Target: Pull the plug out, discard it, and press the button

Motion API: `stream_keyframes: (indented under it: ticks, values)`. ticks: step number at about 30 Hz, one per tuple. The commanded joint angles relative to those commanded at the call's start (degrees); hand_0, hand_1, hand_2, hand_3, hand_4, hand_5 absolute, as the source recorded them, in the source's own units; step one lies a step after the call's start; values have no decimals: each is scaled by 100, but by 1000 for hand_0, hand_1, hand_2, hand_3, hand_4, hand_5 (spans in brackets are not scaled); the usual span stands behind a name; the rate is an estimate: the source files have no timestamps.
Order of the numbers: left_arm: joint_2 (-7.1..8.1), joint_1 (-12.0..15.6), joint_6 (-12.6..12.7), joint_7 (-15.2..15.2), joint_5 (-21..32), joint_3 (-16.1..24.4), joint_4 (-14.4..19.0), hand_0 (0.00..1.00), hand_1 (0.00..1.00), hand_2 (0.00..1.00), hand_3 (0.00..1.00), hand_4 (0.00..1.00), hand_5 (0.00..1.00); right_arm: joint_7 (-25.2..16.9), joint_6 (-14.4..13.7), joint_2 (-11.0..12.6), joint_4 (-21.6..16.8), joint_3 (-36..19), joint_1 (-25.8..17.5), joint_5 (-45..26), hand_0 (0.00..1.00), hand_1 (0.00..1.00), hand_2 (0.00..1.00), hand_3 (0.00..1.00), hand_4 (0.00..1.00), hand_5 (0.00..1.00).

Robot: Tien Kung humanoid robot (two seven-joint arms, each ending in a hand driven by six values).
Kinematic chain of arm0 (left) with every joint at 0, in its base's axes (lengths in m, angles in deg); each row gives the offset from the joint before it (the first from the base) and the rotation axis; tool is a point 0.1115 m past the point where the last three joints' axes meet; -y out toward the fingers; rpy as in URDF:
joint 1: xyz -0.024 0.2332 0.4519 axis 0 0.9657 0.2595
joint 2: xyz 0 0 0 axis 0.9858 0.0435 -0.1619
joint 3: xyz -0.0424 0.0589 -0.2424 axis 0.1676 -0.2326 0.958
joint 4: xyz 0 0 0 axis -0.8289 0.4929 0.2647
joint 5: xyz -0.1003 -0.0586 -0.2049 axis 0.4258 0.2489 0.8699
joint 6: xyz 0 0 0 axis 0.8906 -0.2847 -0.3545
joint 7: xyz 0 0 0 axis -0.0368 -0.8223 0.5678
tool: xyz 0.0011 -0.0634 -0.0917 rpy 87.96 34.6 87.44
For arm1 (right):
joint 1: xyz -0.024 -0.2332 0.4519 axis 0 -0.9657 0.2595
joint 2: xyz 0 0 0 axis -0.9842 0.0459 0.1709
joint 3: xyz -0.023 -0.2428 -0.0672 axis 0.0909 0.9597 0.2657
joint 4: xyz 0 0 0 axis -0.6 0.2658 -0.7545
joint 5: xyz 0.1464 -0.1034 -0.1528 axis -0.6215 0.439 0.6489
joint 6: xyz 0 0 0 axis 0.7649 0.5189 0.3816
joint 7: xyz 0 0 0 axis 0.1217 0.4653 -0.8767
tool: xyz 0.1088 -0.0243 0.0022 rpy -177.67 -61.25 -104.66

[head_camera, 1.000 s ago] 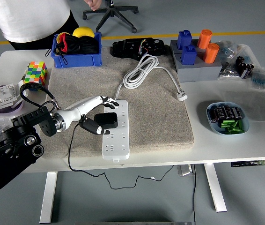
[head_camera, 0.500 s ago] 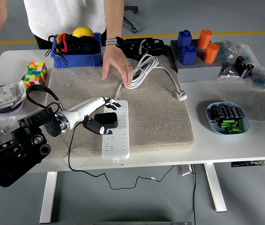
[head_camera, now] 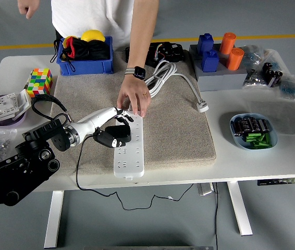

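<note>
left hand point(head_camera: 115, 130) clenched on black plug point(head_camera: 120, 131) | power strip point(head_camera: 128, 145) | person's hand point(head_camera: 133, 99) touching strip's far end

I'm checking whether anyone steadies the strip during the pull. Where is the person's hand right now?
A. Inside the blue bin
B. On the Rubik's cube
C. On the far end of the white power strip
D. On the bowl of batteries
C: the person's hand rests fingers-down on the far end of the white power strip, just beyond where the robot's left hand grips the black plug.
</note>
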Motion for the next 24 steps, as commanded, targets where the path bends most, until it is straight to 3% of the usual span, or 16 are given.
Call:
stream_keyframes:
  ticks: [2,3,8,9,14,15,20,21,24]
  values:
    - [-8,-12,0,-18,-6,-7,-30,759,672,588,667,804,2,2,2,3,0,1,-1,3,740,658,639,610,662,474]
    - [-12,-14,2,-25,-16,-9,-38,611,606,531,628,769,2,3,3,5,0,2,0,1,740,658,639,610,662,474]
    - [-27,-15,0,-53,-34,-12,-61,611,606,531,628,769,2,12,4,4,0,-12,1,11,740,658,639,610,662,474]
    - [-28,-16,-7,-68,-50,-10,-66,530,531,477,603,736,2,11,6,5,0,-10,3,8,740,658,639,610,662,474]
    - [-19,-22,-20,-125,-38,-22,-71,530,531,477,603,736,2,13,9,16,0,7,11,5,740,658,639,610,662,474]
    - [-18,-22,-18,-135,-37,-23,-73,557,439,403,575,691,2,13,10,18,0,12,11,2,740,659,639,609,662,474]
    - [-14,-18,87,-92,-18,-14,-65,557,439,403,575,691,2,12,8,24,0,45,16,-12,740,659,639,609,662,474]
    - [-15,-18,114,-73,-12,-5,-61,555,380,361,553,679,2,15,7,26,0,49,17,-10,740,659,639,609,662,473]
    - [-18,-17,135,-57,-11,29,-45,555,380,361,553,679,2,17,4,34,0,68,18,-13,740,659,639,609,662,473]
